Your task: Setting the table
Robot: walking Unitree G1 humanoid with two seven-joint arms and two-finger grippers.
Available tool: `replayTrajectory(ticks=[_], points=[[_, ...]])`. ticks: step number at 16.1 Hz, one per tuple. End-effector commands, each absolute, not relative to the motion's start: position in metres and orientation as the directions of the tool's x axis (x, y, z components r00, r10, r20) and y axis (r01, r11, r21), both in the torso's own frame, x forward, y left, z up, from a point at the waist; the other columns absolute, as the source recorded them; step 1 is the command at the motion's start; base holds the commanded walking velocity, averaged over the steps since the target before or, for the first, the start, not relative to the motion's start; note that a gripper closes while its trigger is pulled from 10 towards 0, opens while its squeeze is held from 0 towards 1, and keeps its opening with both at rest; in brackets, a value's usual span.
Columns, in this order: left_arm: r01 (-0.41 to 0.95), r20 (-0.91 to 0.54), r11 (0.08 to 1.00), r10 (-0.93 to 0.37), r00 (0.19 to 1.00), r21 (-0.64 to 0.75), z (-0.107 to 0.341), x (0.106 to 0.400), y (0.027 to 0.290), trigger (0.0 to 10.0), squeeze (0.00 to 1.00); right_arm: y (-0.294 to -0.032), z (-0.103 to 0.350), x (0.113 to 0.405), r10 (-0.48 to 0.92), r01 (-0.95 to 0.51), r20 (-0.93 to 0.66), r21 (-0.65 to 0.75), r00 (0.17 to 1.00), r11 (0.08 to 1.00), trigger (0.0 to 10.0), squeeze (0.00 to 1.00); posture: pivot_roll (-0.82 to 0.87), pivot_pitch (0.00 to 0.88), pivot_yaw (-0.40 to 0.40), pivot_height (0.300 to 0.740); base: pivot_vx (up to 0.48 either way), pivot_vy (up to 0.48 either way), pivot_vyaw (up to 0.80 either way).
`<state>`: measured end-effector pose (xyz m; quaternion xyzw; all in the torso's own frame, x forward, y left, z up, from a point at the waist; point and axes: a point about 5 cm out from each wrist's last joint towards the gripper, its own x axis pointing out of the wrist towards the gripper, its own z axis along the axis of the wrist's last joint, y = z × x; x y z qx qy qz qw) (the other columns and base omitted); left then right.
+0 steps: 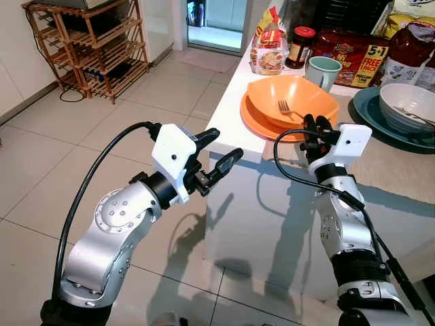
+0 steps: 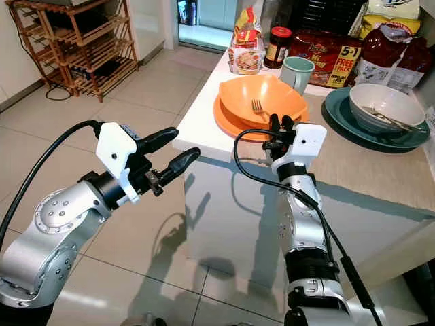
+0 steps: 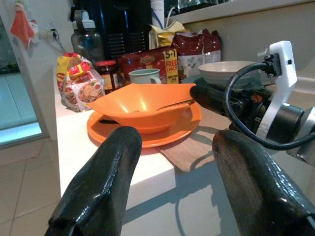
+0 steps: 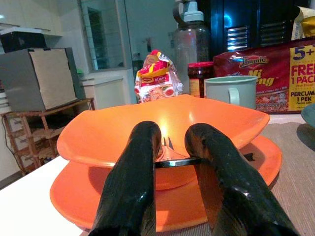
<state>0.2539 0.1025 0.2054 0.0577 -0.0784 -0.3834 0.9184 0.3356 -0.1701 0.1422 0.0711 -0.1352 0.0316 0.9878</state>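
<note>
An orange bowl (image 1: 292,95) sits on an orange plate (image 1: 253,115) near the white counter's left corner. A silver fork (image 1: 284,106) lies in the bowl, tines away from me. My right gripper (image 1: 314,126) is at the bowl's near rim, and in the right wrist view its fingers (image 4: 135,167) press on the fork handle (image 4: 174,161) from both sides. My left gripper (image 1: 228,144) hangs open in the air over the floor, left of the counter edge and apart from the dishes; its wrist view looks at the bowl (image 3: 142,103) from the side.
Behind the bowl stand a pale green mug (image 1: 324,71), a red-lidded jar (image 1: 300,46) and noodle packets (image 1: 268,51). A white bowl (image 1: 408,105) on a teal plate (image 1: 363,109) sits to the right. A wooden rack (image 1: 95,41) stands across the tiled floor.
</note>
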Motion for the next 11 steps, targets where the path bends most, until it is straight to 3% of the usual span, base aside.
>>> replayTrajectory(ticks=[1,6,9,11], points=[[0.709,0.113,0.681,-0.731,0.673,0.186,0.212,0.252,0.1,10.0,0.0,-0.173,0.147,0.338,0.038,-0.081,0.293,0.135,0.955,0.988,0.0,0.0,0.19,0.017,-0.039,0.74,0.0,0.0,0.0],[0.686,0.124,0.701,-0.712,0.691,0.197,0.213,0.254,0.103,10.0,0.0,-0.17,0.163,0.335,0.055,-0.104,0.38,0.111,0.923,0.988,0.0,0.0,0.2,0.001,-0.037,0.74,0.0,0.0,0.0],[0.608,0.203,0.777,-0.63,0.75,0.164,0.228,0.267,0.11,10.0,0.0,-0.156,0.205,0.314,0.161,-0.141,0.591,-0.08,0.79,0.987,0.0,0.0,0.19,0.0,-0.032,0.74,0.0,0.0,0.0],[0.592,0.242,0.795,-0.605,0.758,0.132,0.235,0.272,0.111,10.0,0.0,-0.149,0.211,0.305,0.217,-0.145,0.626,-0.165,0.749,0.976,0.0,0.0,0.19,0.0,-0.025,0.74,0.0,0.0,0.0]])
